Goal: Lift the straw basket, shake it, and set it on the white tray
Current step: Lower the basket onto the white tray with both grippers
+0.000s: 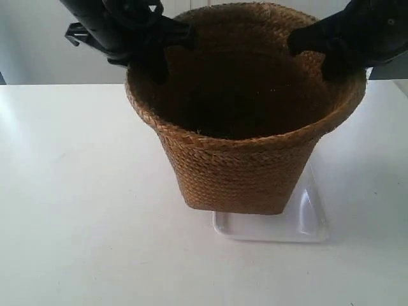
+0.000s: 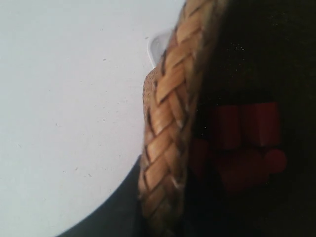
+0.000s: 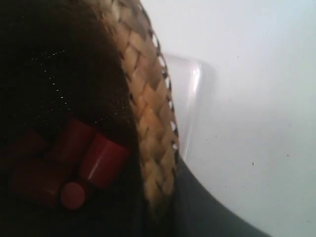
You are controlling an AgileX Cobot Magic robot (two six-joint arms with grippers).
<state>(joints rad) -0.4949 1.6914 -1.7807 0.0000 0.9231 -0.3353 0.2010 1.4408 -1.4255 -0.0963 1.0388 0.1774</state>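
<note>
On white table [image 1: 76,191], straw basket [image 1: 242,172], white tray [image 1: 306,223] beneath, pale wall [image 1: 38,38]

Tray [image 1: 309,224] mostly hidden by basket [image 1: 236,172], arm at the exterior view's left [image 1: 105,25] and arm at the exterior view's right [image 1: 366,32] cut by top edge, red cylinders [image 3: 101,163] blurred, count unclear, basket floor lost in shadow

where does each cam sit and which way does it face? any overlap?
Exterior: off-arm, above the table, facing the straw basket over the white tray; both arms' claws at its rim.
Left wrist: at the rim, looking down along it; a dark claw finger outside.
Right wrist: same, opposite rim.
Shared: both wrist views see the red pieces inside and the tray.
</note>
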